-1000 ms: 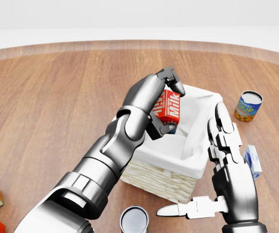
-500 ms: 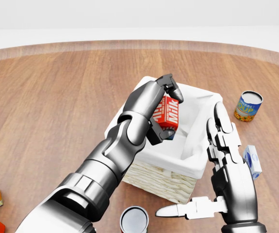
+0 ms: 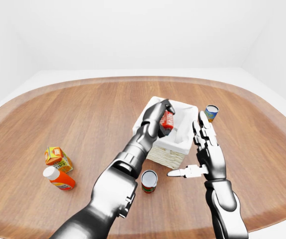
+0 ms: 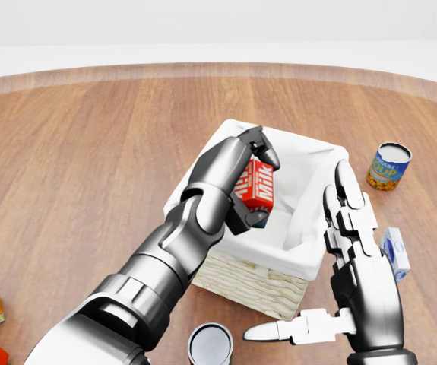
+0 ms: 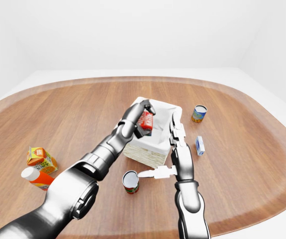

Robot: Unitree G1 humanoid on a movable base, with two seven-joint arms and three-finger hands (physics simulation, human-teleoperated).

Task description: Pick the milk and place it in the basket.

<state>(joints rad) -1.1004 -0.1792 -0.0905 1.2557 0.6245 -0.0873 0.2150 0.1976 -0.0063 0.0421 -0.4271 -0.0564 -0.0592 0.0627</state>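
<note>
Red and white, the milk carton (image 4: pixel 261 184) is sitting tilted between the fingers of the left hand (image 4: pixel 250 181), which are pinching it from above and below. The carton is hanging over the open inside of the wicker basket (image 4: pixel 242 275), just above the white cloth lining (image 4: pixel 307 171), and I cannot tell if it is touching the lining. The right hand (image 4: pixel 351 251) is standing just beside the basket's right wall, with its fingers spread and straight and its thumb pointing to the left of the head view; it is holding nothing. A soup can (image 4: pixel 389 166) is standing upright on the wooden table (image 4: pixel 89 167) to the right of the basket, and a small blue and white carton (image 4: pixel 396 252) is lying near the right hand. Another can (image 4: pixel 210 344) is standing below the basket. At the left of the left-eye view an orange juice carton (image 3: pixel 57 158) and an orange bottle (image 3: pixel 59 179) are lying near each other.
</note>
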